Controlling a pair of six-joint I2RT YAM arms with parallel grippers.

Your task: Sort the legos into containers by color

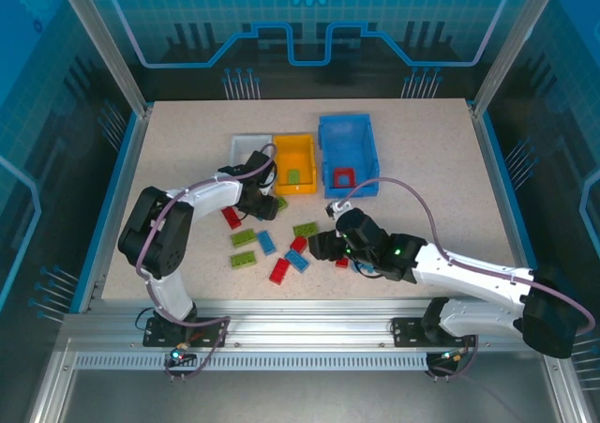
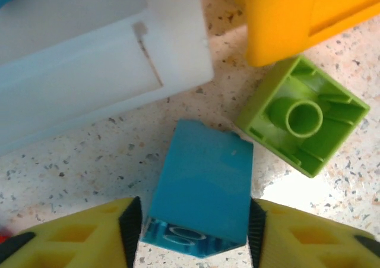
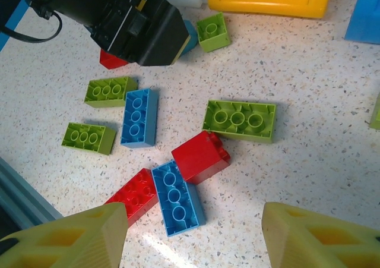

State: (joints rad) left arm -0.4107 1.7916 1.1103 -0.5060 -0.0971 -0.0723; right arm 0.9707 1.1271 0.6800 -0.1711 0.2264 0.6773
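Because the left wrist view crops them, the yellow bin (image 2: 285, 18) and white bin (image 2: 89, 60) show as corners only, an upturned green brick (image 2: 303, 116) just beside the yellow one. The left gripper (image 2: 193, 227) clamps a blue brick (image 2: 202, 179) standing on the table (image 2: 83, 155); the right gripper (image 3: 193, 235) hangs with jaws apart, empty, above loose legos (image 3: 239, 119).

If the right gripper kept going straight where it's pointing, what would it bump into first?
Most likely the blue brick on the table, between the right gripper's open fingers. Depth is hard to judge, so the tilted red brick touching it might come first.
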